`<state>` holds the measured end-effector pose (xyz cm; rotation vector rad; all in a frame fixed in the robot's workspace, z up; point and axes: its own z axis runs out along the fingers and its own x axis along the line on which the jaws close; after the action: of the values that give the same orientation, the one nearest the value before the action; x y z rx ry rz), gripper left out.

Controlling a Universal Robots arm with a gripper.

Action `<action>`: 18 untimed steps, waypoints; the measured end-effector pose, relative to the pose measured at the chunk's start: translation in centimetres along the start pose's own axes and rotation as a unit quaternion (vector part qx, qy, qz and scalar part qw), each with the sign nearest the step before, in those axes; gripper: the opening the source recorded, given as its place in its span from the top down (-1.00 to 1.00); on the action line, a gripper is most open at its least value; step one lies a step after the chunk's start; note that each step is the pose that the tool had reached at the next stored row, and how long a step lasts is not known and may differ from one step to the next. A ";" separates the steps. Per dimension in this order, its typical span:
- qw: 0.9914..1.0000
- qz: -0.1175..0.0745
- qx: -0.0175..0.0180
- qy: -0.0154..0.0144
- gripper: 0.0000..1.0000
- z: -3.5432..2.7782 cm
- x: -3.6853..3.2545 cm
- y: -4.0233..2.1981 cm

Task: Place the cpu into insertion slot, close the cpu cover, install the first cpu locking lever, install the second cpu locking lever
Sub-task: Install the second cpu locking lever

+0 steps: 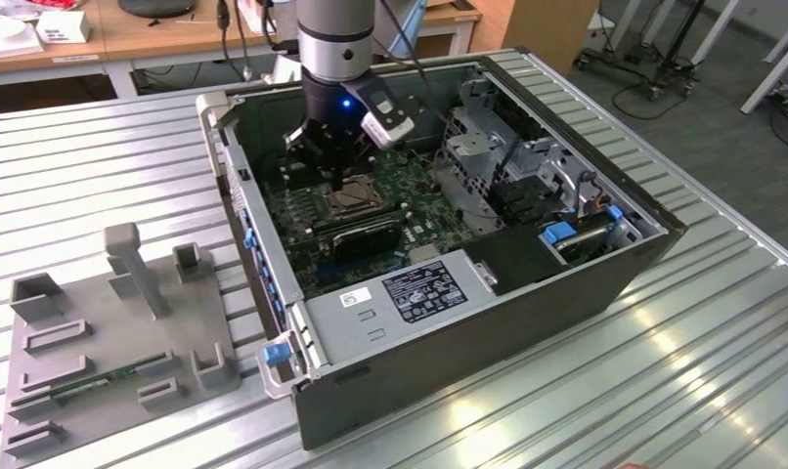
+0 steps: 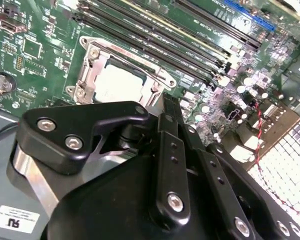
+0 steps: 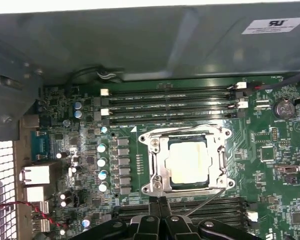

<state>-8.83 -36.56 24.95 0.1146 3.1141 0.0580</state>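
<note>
Hand (image 3: 158, 201) with fingers pressed together, holding nothing, poised over the motherboard beside the socket.
Cpu (image 3: 190, 161) lies seated in the insertion slot (image 3: 159, 172), with the cpu cover (image 3: 217, 137) closed flat around it; in the first wrist view a thin lever (image 3: 206, 200) runs beside the fingertips. In the exterior view, the open computer case (image 1: 499, 322) rests on the ribbed metal surface (image 1: 707, 391).

Even, bright overhead light fills the exterior view, laying soft white glare streaks on the ribbed metal table (image 1: 603, 391) near the camera. In both wrist views the cpu (image 3: 190, 162) top washes out pale under glare, while the black gripper (image 2: 162, 165) body looms close and soft-focused, casting shade over the nearer board (image 2: 35, 55).
</note>
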 end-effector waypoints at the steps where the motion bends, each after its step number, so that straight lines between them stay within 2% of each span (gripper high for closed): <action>1: 1.000 0.000 0.000 0.001 0.79 0.00 -0.20 0.01; 9: 1.000 0.001 0.001 0.013 0.79 0.04 -1.55 0.08; 18: 1.000 0.001 0.001 0.015 0.79 0.02 -1.69 -0.70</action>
<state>-7.19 -37.38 24.95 0.1169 3.1432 0.0569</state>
